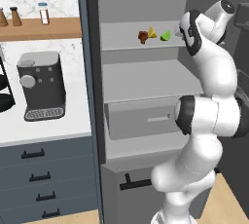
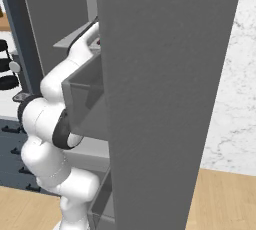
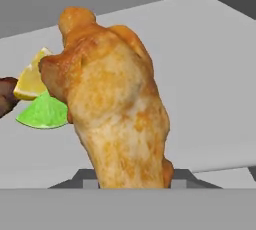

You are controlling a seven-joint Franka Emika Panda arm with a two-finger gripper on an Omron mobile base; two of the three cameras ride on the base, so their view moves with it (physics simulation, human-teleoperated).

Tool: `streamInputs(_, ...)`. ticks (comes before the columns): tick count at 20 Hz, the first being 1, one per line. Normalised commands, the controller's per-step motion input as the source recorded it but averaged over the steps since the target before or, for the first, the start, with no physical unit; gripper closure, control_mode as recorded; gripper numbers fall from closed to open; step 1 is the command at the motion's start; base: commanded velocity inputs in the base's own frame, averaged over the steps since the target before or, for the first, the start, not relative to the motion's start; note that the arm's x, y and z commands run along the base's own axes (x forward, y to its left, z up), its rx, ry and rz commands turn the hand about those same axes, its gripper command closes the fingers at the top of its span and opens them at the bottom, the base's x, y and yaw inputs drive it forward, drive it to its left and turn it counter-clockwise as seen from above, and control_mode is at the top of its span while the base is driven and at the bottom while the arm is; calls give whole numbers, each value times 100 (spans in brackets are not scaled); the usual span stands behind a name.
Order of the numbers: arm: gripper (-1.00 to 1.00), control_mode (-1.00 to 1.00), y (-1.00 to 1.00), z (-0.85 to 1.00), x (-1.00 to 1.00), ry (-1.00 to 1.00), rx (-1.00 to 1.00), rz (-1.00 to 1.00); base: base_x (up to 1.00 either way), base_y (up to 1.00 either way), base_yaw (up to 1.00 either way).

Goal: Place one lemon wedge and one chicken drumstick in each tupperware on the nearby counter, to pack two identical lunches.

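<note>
The tool (image 3: 131,186) is clenched on the golden chicken drumstick (image 3: 117,104), which rises from between the jaws at its thick lower end and stands close in front of the hand camera. Just beyond it, on the fridge shelf (image 1: 126,35), lie the green lemon wedge (image 3: 44,111), the yellow lemon wedge (image 3: 31,81) and the dark drumstick (image 3: 6,96), all close together off to one side of the tool. The risk, as I judge it, lies in the grip: the drumstick is lumpy and held low, so it may pivot or slip when the arm draws back. A careless retreat may also brush the wedges and scatter them, or catch the shelf edge or the fridge door (image 2: 165,99).
</note>
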Motion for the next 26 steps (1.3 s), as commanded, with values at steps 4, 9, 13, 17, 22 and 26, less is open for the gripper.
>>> streamInputs(4, 100, -100, 28, 49, -77, 0, -11, 0, 0, 0, 0)
streamInputs(9, 100, -100, 25, 30, -96, 0, -4, -3, 0, 0, 0)
streamInputs(13, 100, -100, 20, 12, -100, 0, 0, -2, 0, 0, 0)
streamInputs(17, 100, -100, 35, 1, -100, 9, 0, -2, 0, 0, 0)
streamInputs(22, 100, -100, 27, -7, -100, 19, 0, 0, 0, 0, 0)
streamInputs(26, 100, -100, 21, -10, -100, 13, 0, 0, 0, 0, 0)
